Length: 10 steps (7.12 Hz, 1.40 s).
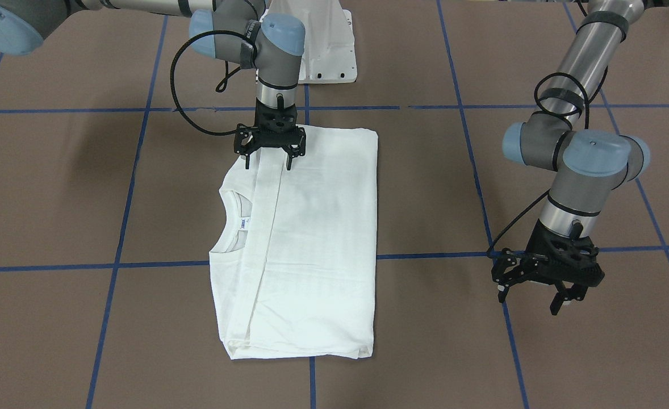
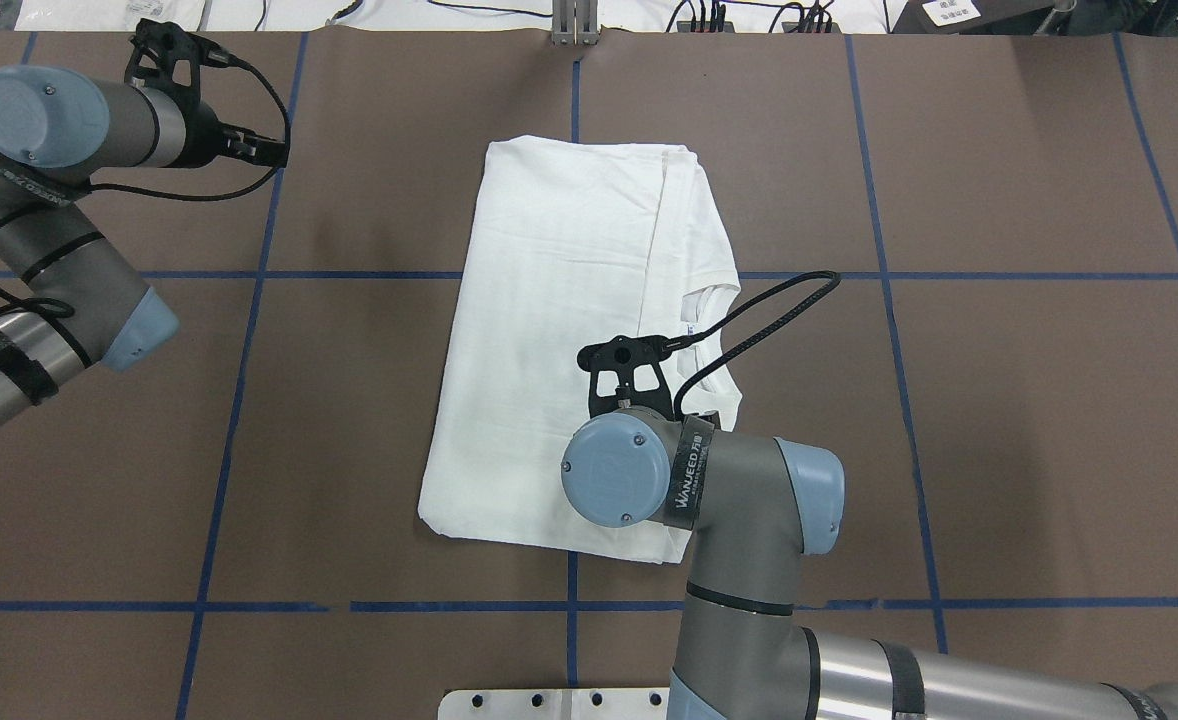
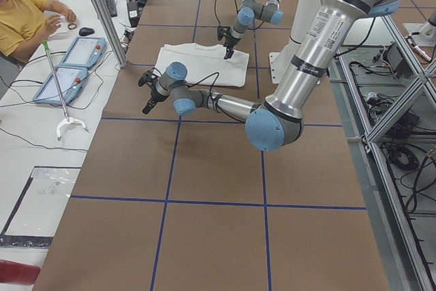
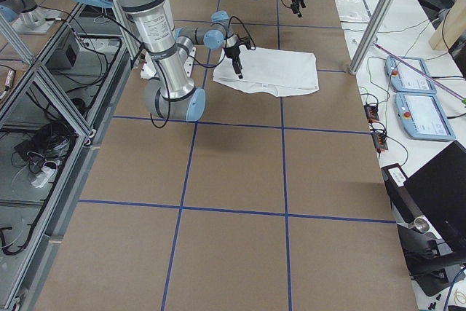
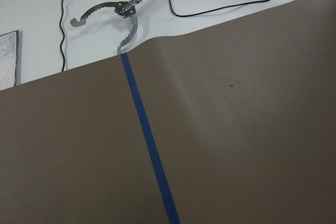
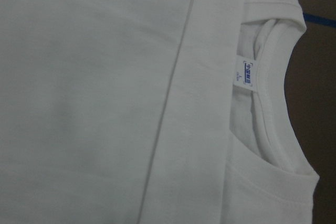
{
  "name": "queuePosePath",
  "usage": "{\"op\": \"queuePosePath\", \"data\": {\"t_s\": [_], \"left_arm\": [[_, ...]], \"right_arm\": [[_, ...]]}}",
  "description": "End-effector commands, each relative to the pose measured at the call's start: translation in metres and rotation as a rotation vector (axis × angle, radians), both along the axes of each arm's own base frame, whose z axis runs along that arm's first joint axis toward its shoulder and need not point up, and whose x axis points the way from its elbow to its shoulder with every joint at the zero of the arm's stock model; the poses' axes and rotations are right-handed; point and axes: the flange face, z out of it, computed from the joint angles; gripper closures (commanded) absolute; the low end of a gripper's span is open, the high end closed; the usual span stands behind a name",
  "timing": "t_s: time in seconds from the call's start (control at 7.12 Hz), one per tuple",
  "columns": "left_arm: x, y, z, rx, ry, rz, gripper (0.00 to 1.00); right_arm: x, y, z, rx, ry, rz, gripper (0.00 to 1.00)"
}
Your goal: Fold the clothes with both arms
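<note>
Subject: the T-shirt (image 1: 312, 244) is lying flat on the table (image 1: 56, 199), already folded into a narrow rectangle. Its long axis is running from the robot's side toward the operators' side. The collar (image 1: 229, 224) and its label (image 1: 245, 223) are facing the robot's right, and a folded-over strip (image 1: 263, 227) is running the length of the garment just inside them.

Right pincer (image 1: 268, 166): it is hanging over the shirt's end nearest the robot, fingers spread and pointing down, straddling the folded strip. It is gripping nothing. Whether the tips are touching cloth cannot be told. Its wrist camera is looking straight onto the collar and label.

Left pincer (image 1: 529, 304): it is also spread and empty, hovering over bare table on the robot's left, well apart from the shirt. It is roughly level with the half of the shirt nearer the operators. Its wrist camera is showing the table cover, a blue tape line (image 5: 147, 145) and the white surface with some gear beyond the table's edge.

Assessment: the right arm is clearly the nearer one and is already standing over the shirt. If the coming fold is taken across the long axis, the left pincer is needing to travel sideways toward the shirt's long straight edge first. The governing relation is that the shirt is lying to the left pincer's inboard side, lengthwise to both arms.
</note>
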Motion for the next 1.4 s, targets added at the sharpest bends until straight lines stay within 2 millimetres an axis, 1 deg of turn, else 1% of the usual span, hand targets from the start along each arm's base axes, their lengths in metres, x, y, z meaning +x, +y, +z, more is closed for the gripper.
{"op": "queuePosePath", "data": {"t_s": [0.0,0.42,0.84,0.98,1.12,1.26], "left_arm": [[0.000,0.000,0.001,0.000,0.000,0.000,0.00],[0.000,0.000,0.000,0.000,0.000,0.000,0.00],[0.000,0.000,0.001,-0.001,-0.001,0.000,0.00],[0.000,0.000,0.000,0.000,0.000,0.000,0.00],[0.000,0.000,0.000,0.000,0.000,0.000,0.00],[0.000,0.000,-0.001,0.001,0.001,0.000,0.00]], "right_arm": [[-0.003,0.002,0.008,-0.003,0.014,-0.001,0.00],[-0.003,0.005,0.011,-0.002,0.024,-0.009,0.00],[0.004,0.003,0.014,-0.013,0.059,-0.011,0.00],[0.009,0.000,0.025,-0.018,0.075,-0.005,0.00],[0.022,0.000,0.035,-0.007,0.089,-0.021,0.00],[0.052,0.006,0.038,0.001,0.111,-0.041,0.00]]}}
